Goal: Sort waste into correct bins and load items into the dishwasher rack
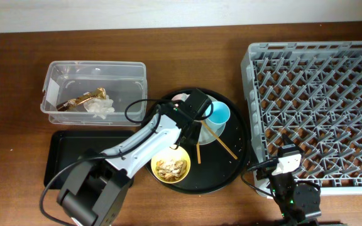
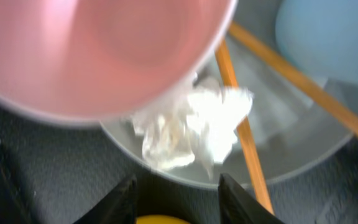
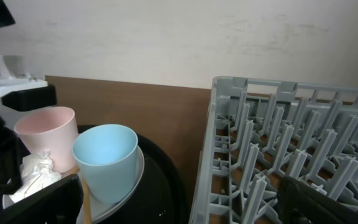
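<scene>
1. Brown wooden surface (image 1: 17,75) carries everything. Off the round black tray's 3 o'clock edge the right pincer (image 3: 179,186) hangs released with its fingers wide, beside the near left corner of the grey dishwasher rack (image 1: 319,94) at 3 o'clock.
2. On the round black tray (image 1: 222,172), the yellow bowl (image 1: 154,168) sits at 7 o'clock and holds tan scraps (image 1: 171,166).
3. The left pincer (image 2: 178,183), closing with its fingers partly apart, is just short of a tissue wad (image 2: 194,134) on the pale plate (image 2: 291,143).
4. Two chopsticks (image 2: 247,143) cross the plate. The pink cup (image 2: 104,50) stands at the tray's 11 o'clock and the blue cup (image 2: 328,37) at 1 o'clock.
5. The black rectangular tray (image 1: 65,157) lies at 8 o'clock of the round tray.
6. Farther off at 10 o'clock, the clear tub (image 1: 61,69) holds a gold wrapper (image 1: 80,99) and a second tissue piece (image 1: 99,108).
</scene>
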### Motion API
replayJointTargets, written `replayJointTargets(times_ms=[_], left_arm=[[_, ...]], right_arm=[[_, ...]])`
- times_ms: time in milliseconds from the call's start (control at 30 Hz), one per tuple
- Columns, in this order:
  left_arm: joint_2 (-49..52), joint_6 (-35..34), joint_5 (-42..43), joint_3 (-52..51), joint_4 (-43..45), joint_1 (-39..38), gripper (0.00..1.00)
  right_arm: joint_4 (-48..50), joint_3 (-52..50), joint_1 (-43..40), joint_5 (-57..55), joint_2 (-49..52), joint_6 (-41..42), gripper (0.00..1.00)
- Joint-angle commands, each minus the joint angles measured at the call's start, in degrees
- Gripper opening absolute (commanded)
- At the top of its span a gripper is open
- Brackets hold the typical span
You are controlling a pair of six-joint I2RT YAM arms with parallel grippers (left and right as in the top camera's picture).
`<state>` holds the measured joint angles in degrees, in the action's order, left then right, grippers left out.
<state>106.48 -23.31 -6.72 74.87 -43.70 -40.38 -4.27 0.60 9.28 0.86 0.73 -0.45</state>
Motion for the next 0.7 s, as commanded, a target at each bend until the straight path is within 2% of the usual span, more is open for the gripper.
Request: replayJointTargets(times_ms=[0,433,467,500,533,567,667], left_arm=[[1.8,0.3,-2.2,0.0,1.9,-0.1,0.4],[6.8,1.1,-2.3,0.0,5.4,-0.1,0.4],[7.1,1.2,-2.3,0.0,5.5,-0.1,0.31],[7.1,1.1,-2.3,0.0,5.3,-0.1,0.1],[7.1,1.1,-2.3,0.1,5.3,-0.1,0.03],[6.8,1.1,-2.3,0.1,5.3,-0.1,0.0],[6.4,1.2,-2.4,0.1,5.2,-0.1,0.0]], right_arm=[[-0.3,-0.3,-0.3,-0.5,-0.4,-0.2,0.98],[-0.3,-0.3,-0.3,-0.5,-0.4,-0.2,0.98],[-0.3,-0.3,-0.3,-0.5,-0.4,-0.2,0.98],[-0.3,-0.3,-0.3,-0.5,-0.4,-0.2,0.98],[-0.3,-0.3,-0.3,-0.5,-0.4,-0.2,0.99],[-0.3,-0.3,-0.3,-0.5,-0.4,-0.2,0.99],[-0.3,-0.3,-0.3,-0.5,-0.4,-0.2,0.98]])
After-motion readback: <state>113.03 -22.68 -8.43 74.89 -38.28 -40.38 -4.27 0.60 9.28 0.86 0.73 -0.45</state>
